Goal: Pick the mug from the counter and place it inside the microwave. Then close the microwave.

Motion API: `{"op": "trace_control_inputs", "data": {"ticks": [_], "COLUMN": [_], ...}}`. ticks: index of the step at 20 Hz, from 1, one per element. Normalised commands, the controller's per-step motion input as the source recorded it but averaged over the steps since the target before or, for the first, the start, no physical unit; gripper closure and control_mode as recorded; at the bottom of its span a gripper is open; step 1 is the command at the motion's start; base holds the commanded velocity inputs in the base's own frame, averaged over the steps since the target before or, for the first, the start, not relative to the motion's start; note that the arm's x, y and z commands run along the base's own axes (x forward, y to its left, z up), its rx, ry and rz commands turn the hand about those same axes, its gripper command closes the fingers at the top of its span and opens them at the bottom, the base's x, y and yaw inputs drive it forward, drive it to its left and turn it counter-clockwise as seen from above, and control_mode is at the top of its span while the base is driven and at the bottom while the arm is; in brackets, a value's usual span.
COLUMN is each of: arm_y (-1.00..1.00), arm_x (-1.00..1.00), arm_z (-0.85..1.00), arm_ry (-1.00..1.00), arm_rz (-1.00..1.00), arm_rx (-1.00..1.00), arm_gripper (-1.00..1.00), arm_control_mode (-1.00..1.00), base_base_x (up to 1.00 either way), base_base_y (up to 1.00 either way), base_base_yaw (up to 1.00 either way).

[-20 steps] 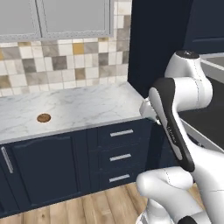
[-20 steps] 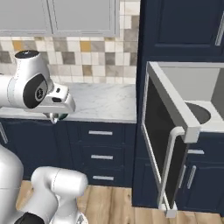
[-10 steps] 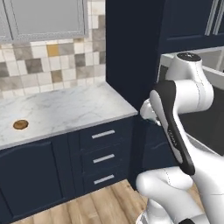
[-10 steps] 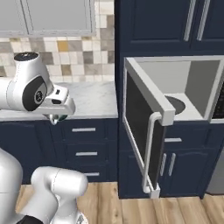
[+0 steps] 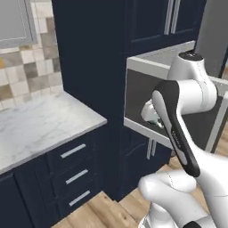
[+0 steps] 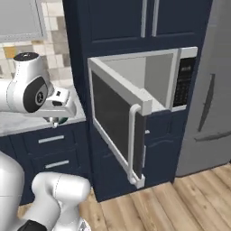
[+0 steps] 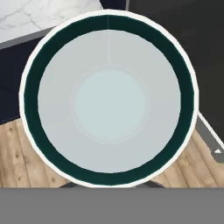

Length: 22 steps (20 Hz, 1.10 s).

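Note:
The mug is seen from above in the hand view, with a white wall, a dark green rim and a pale bottom. It hides the fingertips. My gripper is shut on the mug and holds it in the air, in front of the open microwave door. From the right, the gripper hangs left of the door, over the end of the counter. The microwave stands open with its pale inside showing. Its bar handle points toward me.
A tall navy cabinet column frames the microwave. A grey fridge stands to its right. Navy drawers sit under the marble counter. Wooden floor lies below. The open door juts out into the room.
The whole picture has slid left, so the base has turned to the right. The microwave is now in the middle. The arm's pose with the mug is unchanged.

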Motion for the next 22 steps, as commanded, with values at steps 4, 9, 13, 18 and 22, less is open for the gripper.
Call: {"op": "trace_control_inputs", "data": {"ticks": [4, 9, 13, 18, 22], "arm_y": [0.00, 0.00, 0.00, 0.00, 0.00], "arm_x": [0.00, 0.00, 0.00, 0.00, 0.00], "arm_z": [0.00, 0.00, 0.00, 0.00, 0.00], "arm_ry": [0.00, 0.00, 0.00, 0.00, 0.00], "arm_rz": [0.00, 0.00, 0.00, 0.00, 0.00], "arm_rx": [0.00, 0.00, 0.00, 0.00, 0.00], "arm_gripper": [1.00, 1.00, 1.00, 1.00, 1.00], "arm_control_mode": [1.00, 1.00, 1.00, 1.00, 1.00], "base_base_x": [-0.25, -0.62, -0.34, -0.02, 0.00], "base_base_y": [0.46, 0.05, -0.08, -0.34, -0.57], "base_base_yaw": [-0.77, -0.68, -0.68, -0.64, -0.57]}}
